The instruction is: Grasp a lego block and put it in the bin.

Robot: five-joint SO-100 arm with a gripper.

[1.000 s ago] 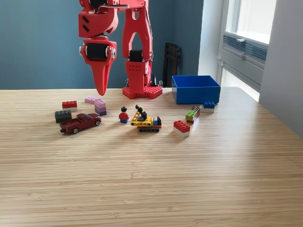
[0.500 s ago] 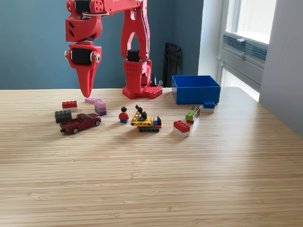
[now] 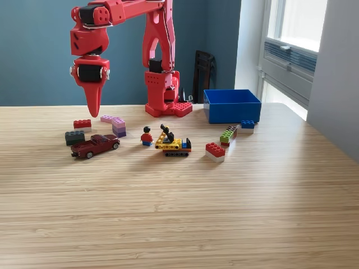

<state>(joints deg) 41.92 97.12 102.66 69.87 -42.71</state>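
Note:
In the exterior view my red gripper (image 3: 91, 111) hangs point-down at the left, its jaws closed to a single tip with nothing held. It hovers just above and behind a small red lego block (image 3: 82, 124). A dark grey block (image 3: 74, 137) lies in front of that one, and a pink-and-purple L-shaped piece (image 3: 115, 124) lies to its right. The bright blue bin (image 3: 231, 105) stands at the back right, beside the arm's red base (image 3: 167, 106). Near the bin lie a blue block (image 3: 247, 125), a green stacked piece (image 3: 228, 135) and a red-and-white block (image 3: 215, 151).
A dark red toy car (image 3: 95, 145), a small minifigure (image 3: 147, 136) and a yellow toy vehicle (image 3: 173, 144) stand mid-table. A dark chair-like object (image 3: 203, 75) stands behind the table. A window is at the right.
The arm has swung toward the exterior view's left, carrying the shut gripper from above the pink-and-purple piece to above the red block, and slightly lower.

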